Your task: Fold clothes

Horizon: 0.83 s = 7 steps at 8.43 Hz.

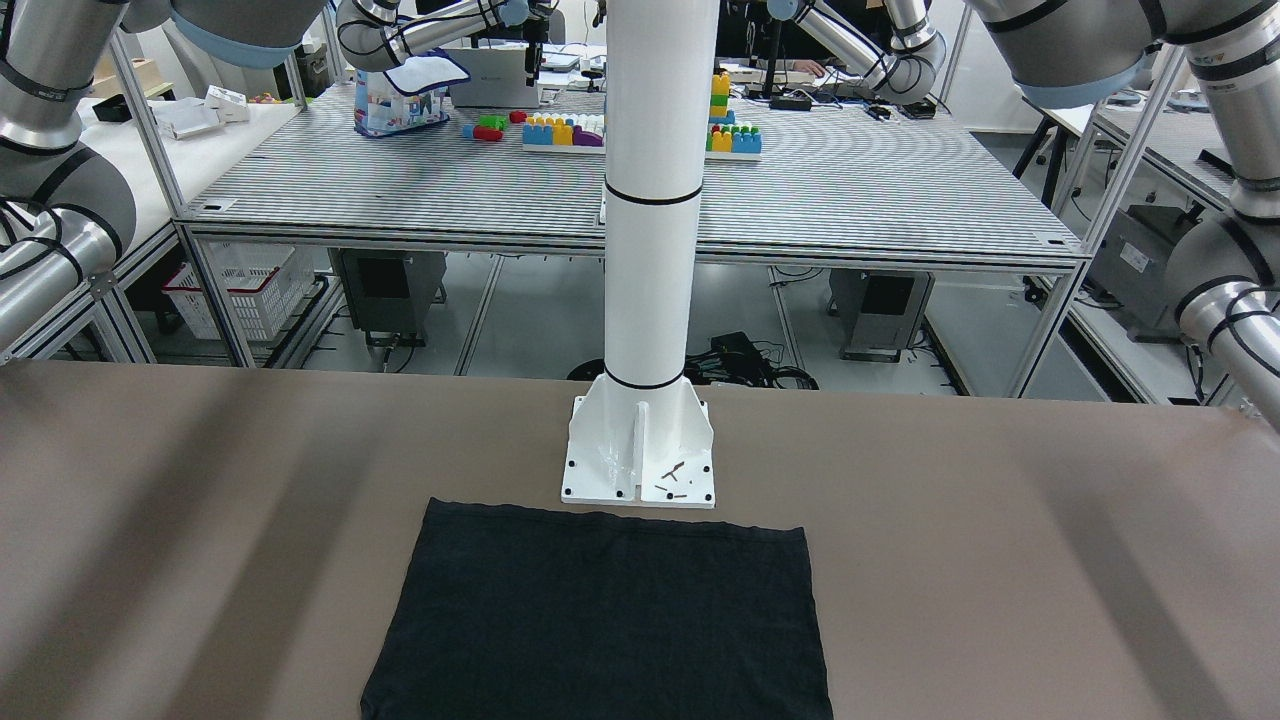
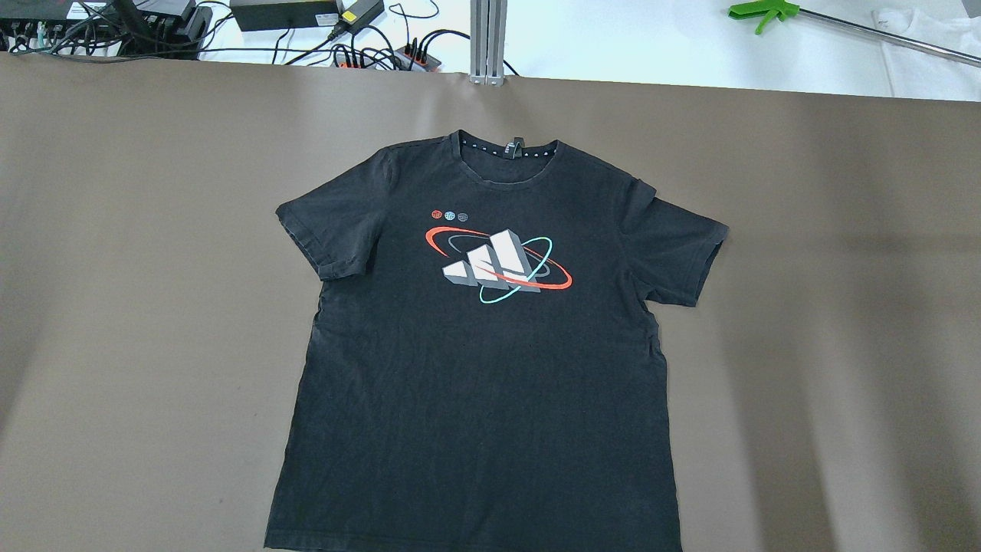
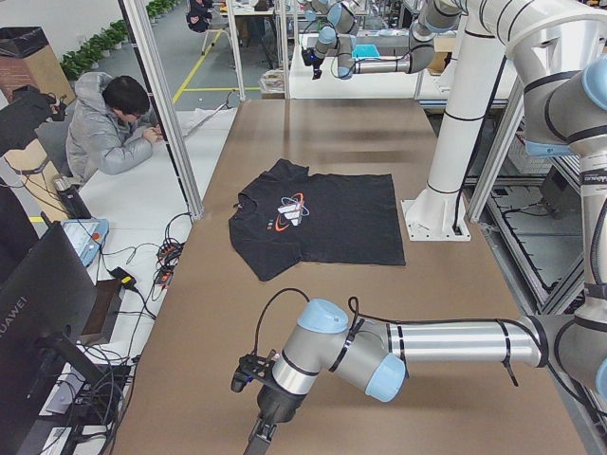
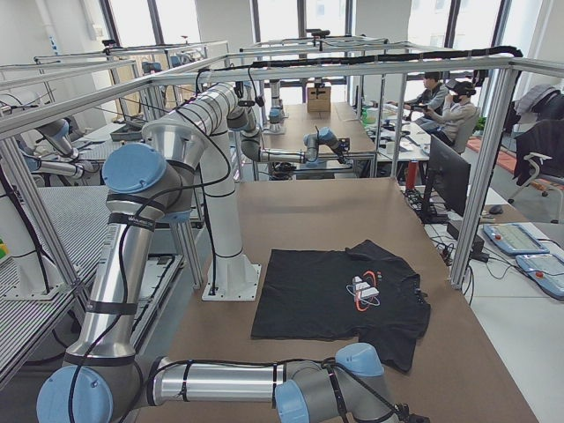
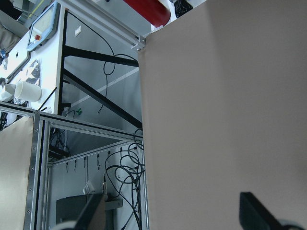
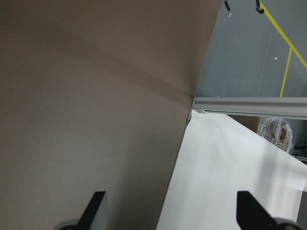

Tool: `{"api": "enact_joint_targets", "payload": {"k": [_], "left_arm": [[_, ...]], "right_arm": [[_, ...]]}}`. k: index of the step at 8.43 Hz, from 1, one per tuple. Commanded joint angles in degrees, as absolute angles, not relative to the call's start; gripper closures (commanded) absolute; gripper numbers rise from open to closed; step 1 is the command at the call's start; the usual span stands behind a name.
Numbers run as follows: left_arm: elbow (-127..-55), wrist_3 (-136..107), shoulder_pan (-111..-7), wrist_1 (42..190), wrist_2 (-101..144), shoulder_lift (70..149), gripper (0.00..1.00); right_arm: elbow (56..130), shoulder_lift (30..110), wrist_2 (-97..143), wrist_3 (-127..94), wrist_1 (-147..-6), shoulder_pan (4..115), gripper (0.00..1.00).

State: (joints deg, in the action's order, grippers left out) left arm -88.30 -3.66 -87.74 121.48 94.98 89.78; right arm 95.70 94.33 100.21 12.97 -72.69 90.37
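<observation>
The clothes are one black T-shirt (image 2: 475, 368) with a white, red and teal print on the chest. It lies flat and face up in the middle of the brown table, collar toward the far edge; it also shows as a T-shirt (image 3: 322, 218) in the side view. My left gripper (image 5: 172, 215) is open over the table's left end, far from the shirt, with nothing between its fingers. My right gripper (image 6: 173, 211) is open too, above the table's right end beside the edge, and holds nothing. The overhead view shows neither gripper.
The white column base (image 1: 640, 450) stands on the table just behind the shirt's hem. Cables and power bricks (image 2: 368, 54) lie past the far edge. A seated person (image 3: 114, 123) is at a bench beside the table. Bare brown table flanks the shirt.
</observation>
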Motion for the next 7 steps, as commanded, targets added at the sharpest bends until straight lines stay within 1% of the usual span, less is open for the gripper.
{"api": "enact_joint_targets", "payload": {"k": [1,5,6,7], "left_arm": [[-88.68,-3.60,-87.71,121.64,97.63,89.91,0.00],[-88.51,-3.69,-87.10,125.67,102.81,90.44,0.00],[-88.51,-4.21,-85.71,125.77,104.31,90.96,0.00],[-87.37,-4.22,-84.91,126.12,105.11,93.06,0.00]], "right_arm": [[97.20,94.22,102.29,12.83,-73.03,90.35,0.05],[96.95,93.60,103.97,12.66,-73.21,90.18,0.05],[96.94,93.60,104.93,11.70,-73.21,90.09,0.05],[97.12,92.39,107.81,9.86,-73.04,90.00,0.05]]}}
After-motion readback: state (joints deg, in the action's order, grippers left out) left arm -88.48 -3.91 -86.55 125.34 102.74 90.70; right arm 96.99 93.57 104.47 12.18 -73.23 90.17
